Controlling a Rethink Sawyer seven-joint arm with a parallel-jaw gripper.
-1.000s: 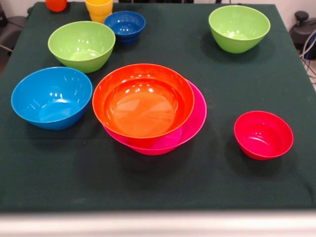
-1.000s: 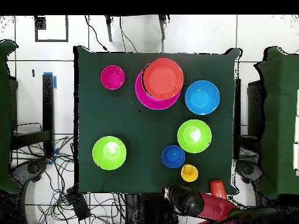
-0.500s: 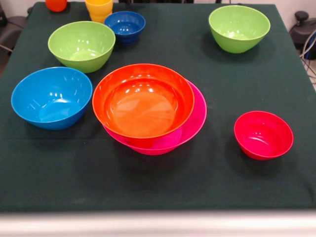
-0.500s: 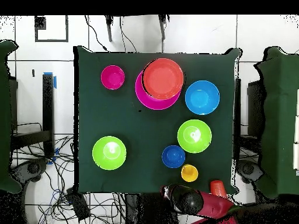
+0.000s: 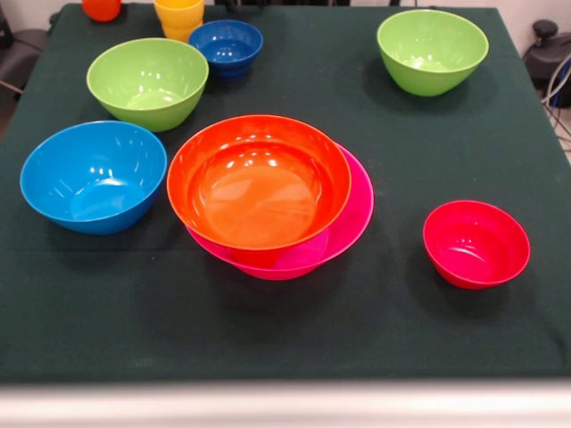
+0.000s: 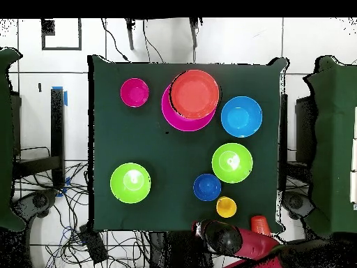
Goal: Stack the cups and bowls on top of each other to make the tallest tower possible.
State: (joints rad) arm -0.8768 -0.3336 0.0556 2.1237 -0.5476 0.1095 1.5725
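The orange bowl [image 5: 259, 183] sits inside the wide pink bowl [image 5: 355, 221], off-centre, near the table's middle. To its left stands the light blue bowl [image 5: 94, 176]. One lime green bowl [image 5: 147, 82] is behind that, another [image 5: 432, 51] at the far right. A small dark blue bowl [image 5: 226, 46], a yellow cup [image 5: 178, 18] and an orange-red cup [image 5: 102, 9] stand along the far edge. The small red bowl [image 5: 475, 243] is alone at the right. My gripper [image 6: 219, 236] shows in the overhead view, as the arm's dark end by the table's edge next to the cups; its tips just show at the front view's top edge.
The dark green cloth covers the table [image 5: 285, 330]. Chairs and cables lie on the floor around the table [image 6: 104, 139] in the overhead view. The arm's red body [image 6: 254, 246] is off the table's bottom edge.
The arm's end has barely shifted by the table's edge. No bowl or cup has moved.
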